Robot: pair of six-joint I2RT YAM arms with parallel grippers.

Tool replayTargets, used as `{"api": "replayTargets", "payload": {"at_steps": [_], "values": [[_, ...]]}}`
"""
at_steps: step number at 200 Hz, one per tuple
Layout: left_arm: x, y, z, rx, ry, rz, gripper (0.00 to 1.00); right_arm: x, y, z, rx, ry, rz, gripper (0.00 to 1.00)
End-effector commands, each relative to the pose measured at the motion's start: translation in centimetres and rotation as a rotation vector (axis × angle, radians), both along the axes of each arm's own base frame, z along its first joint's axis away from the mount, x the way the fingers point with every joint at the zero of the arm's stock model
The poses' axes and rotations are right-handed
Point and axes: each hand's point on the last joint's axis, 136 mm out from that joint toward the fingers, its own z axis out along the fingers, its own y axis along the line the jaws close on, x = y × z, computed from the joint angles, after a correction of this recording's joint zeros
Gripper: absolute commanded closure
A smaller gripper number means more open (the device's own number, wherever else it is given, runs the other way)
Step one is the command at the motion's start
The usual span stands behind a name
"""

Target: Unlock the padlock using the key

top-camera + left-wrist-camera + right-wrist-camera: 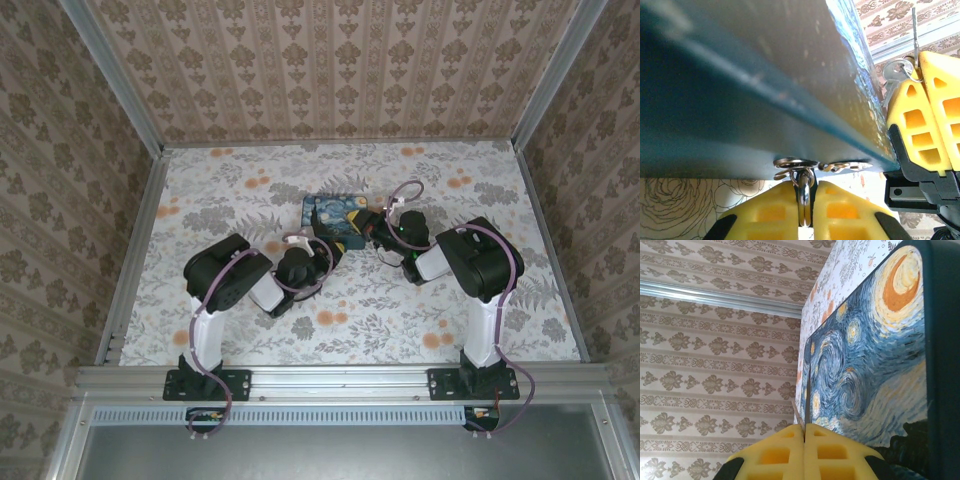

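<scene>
In the left wrist view my left gripper is shut on the padlock's thin metal shackle. The shackle hangs from the metal hasp rings at the tin's lower edge, and the teal body is hidden between the yellow fingers. My right gripper is shut on the key, whose thin metal blade sticks up edge-on from the fingertips. From the left wrist, the right gripper's yellow fingers stand beside the tin's corner with the key's metal ring against them. In the top view both grippers meet at the tin.
The blue-and-yellow starry-night tin lies mid-table between the two grippers; its lid looms close on the right wrist's right side. The floral table is bordered by patterned walls and metal rails.
</scene>
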Motion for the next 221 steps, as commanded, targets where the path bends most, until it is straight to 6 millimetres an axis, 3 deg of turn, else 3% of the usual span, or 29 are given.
{"api": "replayTargets", "payload": {"at_steps": [1, 27, 50, 105, 143, 221], "values": [[0.7, 0.7, 0.2, -0.030, 0.025, 0.021, 0.96, -0.6, -0.5, -0.8, -0.004, 0.047, 0.009, 1.00], [1.0, 1.2, 1.0, -0.063, 0.039, 0.008, 1.00, -1.7, -1.1, 0.8, -0.004, 0.021, 0.022, 1.00], [1.1, 1.8, 1.2, -0.093, 0.069, 0.000, 1.00, -3.5, -1.8, 0.9, -0.026, 0.028, 0.035, 1.00], [1.2, 1.9, 3.0, -0.167, 0.100, -0.054, 1.00, -8.0, -2.8, -0.9, -0.046, 0.093, 0.073, 1.00], [1.1, 1.6, 4.2, -0.220, 0.125, -0.097, 1.00, -10.0, -2.8, -2.6, -0.055, 0.143, 0.091, 1.00], [0.3, 0.9, 6.1, -0.258, 0.114, -0.186, 1.00, -10.0, -1.5, -3.6, -0.033, 0.175, 0.095, 1.00]]}}
